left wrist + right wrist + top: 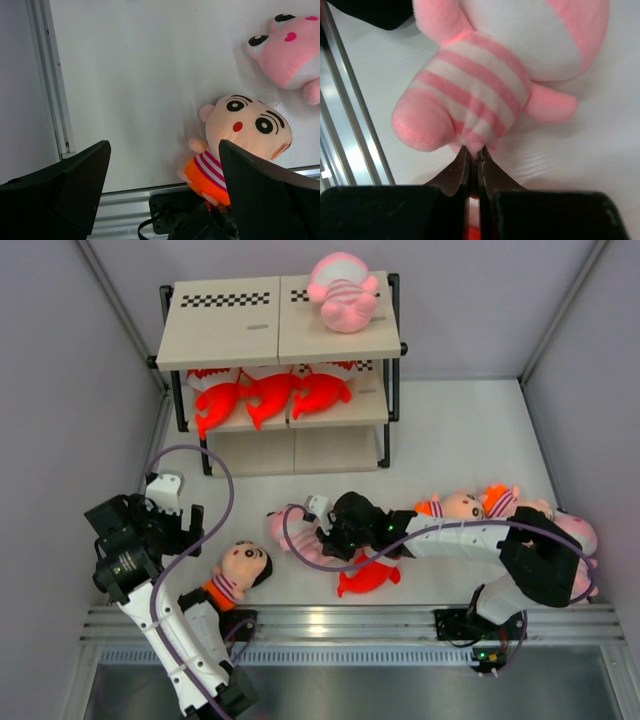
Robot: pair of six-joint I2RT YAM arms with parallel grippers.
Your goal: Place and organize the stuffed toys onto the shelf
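The left arm (pixel 165 635) rises from its base and leans to the left, with the left gripper (pixel 162 150) spread wide. The right arm (pixel 460 538) stretches low and leftward. Its right gripper (pixel 472 152) is pinched tight on the pink striped animal toy.

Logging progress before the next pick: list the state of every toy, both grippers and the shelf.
Left gripper: open, empty.
Right gripper: shut on the striped animal toy.
Striped animal toy: on the table, pinched.
Pink shelf toy: lying on the top board.
Three sharks: side by side on the middle board.
Loose shark: on the table by the right arm.
Boy doll: face up on the table.
Right-side toys: on the table, unplaced.
Shelf: upright.
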